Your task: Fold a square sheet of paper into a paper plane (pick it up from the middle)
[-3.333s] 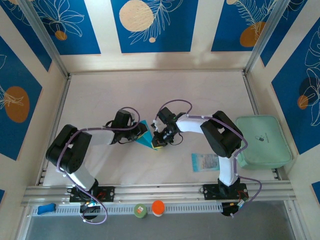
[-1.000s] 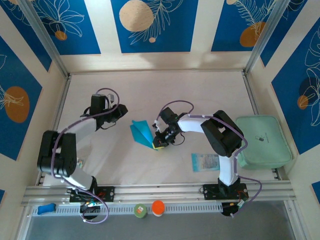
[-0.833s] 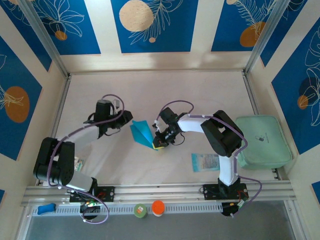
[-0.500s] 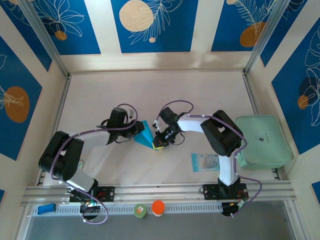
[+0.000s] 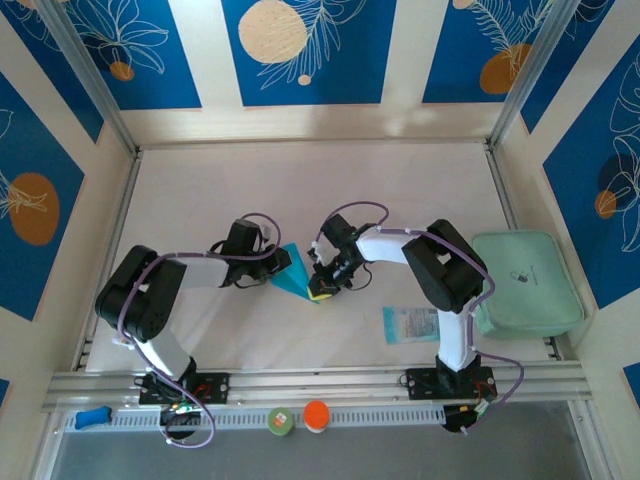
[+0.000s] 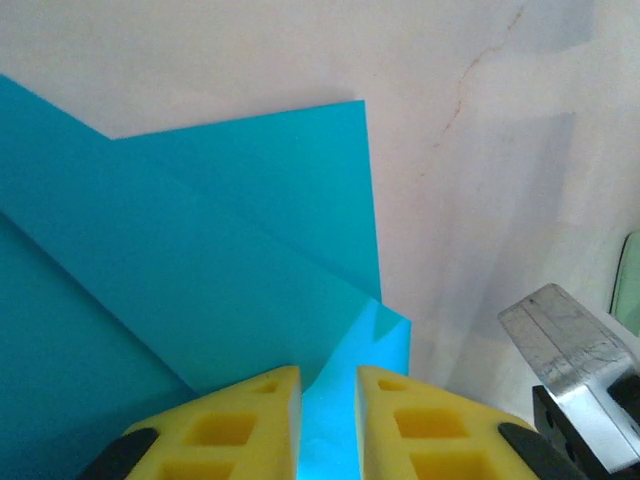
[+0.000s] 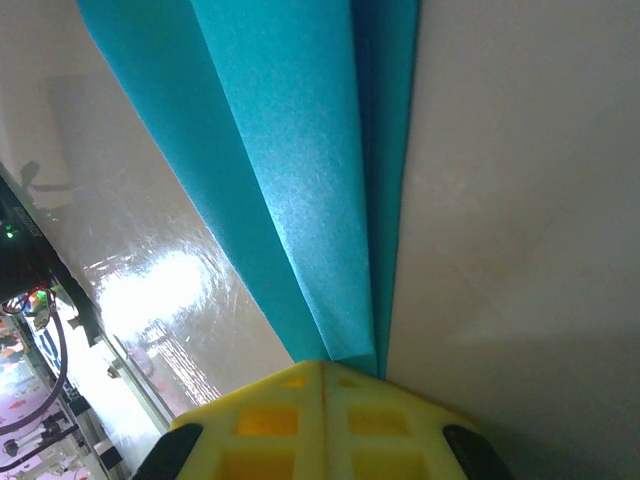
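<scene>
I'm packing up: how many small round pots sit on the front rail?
2: a green one and an orange one just right of it, side by side near the middle of the rail. More may lie hidden below the frame's edge.

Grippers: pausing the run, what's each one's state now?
Left gripper: narrowly apart astride the folded paper; grip cannot be told.
Right gripper: closed on the folded paper.
</scene>
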Controlling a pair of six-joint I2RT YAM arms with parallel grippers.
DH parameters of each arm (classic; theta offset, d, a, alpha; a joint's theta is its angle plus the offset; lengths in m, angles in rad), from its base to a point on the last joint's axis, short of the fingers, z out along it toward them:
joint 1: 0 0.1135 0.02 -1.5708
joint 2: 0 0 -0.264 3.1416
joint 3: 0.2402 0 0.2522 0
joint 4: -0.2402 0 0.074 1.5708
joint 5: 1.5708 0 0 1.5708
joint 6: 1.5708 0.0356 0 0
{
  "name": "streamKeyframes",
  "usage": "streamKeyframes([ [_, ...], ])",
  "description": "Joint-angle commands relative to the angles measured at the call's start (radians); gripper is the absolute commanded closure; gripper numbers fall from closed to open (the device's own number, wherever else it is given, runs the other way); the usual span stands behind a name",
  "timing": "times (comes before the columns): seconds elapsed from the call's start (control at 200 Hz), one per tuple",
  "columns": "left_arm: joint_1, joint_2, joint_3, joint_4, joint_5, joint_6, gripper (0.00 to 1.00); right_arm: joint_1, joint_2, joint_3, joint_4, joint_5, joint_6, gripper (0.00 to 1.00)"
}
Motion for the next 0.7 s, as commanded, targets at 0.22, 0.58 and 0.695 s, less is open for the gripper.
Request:
streamKeyframes([
  [0.22, -0.006, 0.028, 0.019, 0.001, -0.031, -0.010, 0.78, -0.004, -0.049, 0.081, -0.017, 0.028, 0.066, 0.94],
  [0.58, -0.006, 0.022, 0.017, 0.003, -0.027, -0.017, 0.78, 0.012, 0.038, 0.144, -0.026, 0.084, 0.084, 0.96],
  [0.695, -0.006, 0.008, 0.018, 0.007, -0.018, -0.021, 0.78, 0.011, 0.052, 0.142, -0.033, 0.094, 0.084, 0.96],
])
